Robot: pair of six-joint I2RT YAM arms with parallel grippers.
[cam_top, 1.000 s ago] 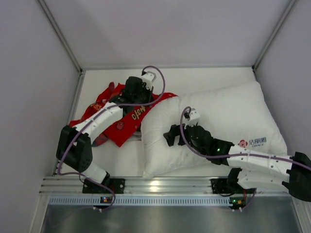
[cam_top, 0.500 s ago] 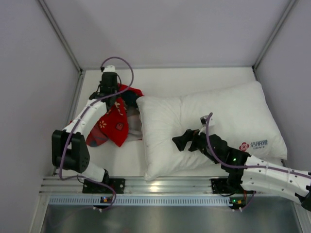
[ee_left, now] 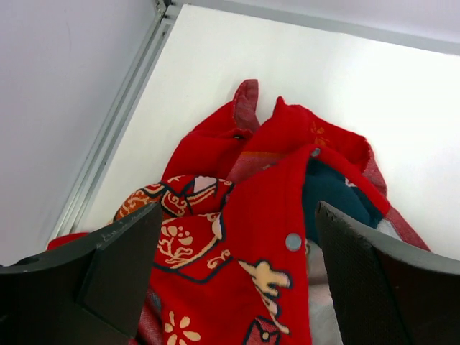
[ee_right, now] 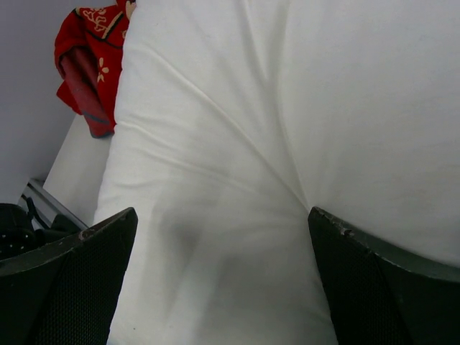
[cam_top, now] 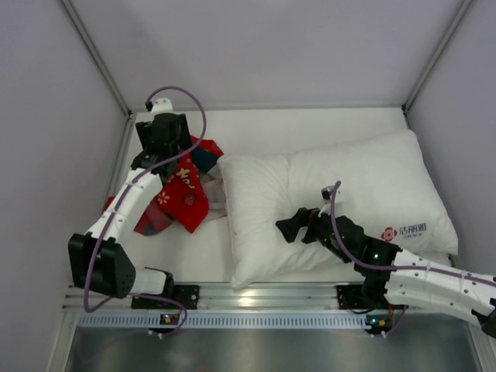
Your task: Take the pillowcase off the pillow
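You can see the pillowcase (cam_top: 182, 194) is thin red cloth, crumpled, with a small smooth snap (ee_left: 292, 241). The pillow (cam_top: 349, 186) is soft white cloth, matt and gently creased. The table (cam_top: 310, 128) looks smooth and white, and the rail (cam_top: 256, 298) is shiny metal. The left gripper (ee_left: 233, 237) has dull, dark, slightly rough fingers (ee_left: 115, 273).

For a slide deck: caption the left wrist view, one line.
Open left hand above the crumpled red pillowcase on the white table.
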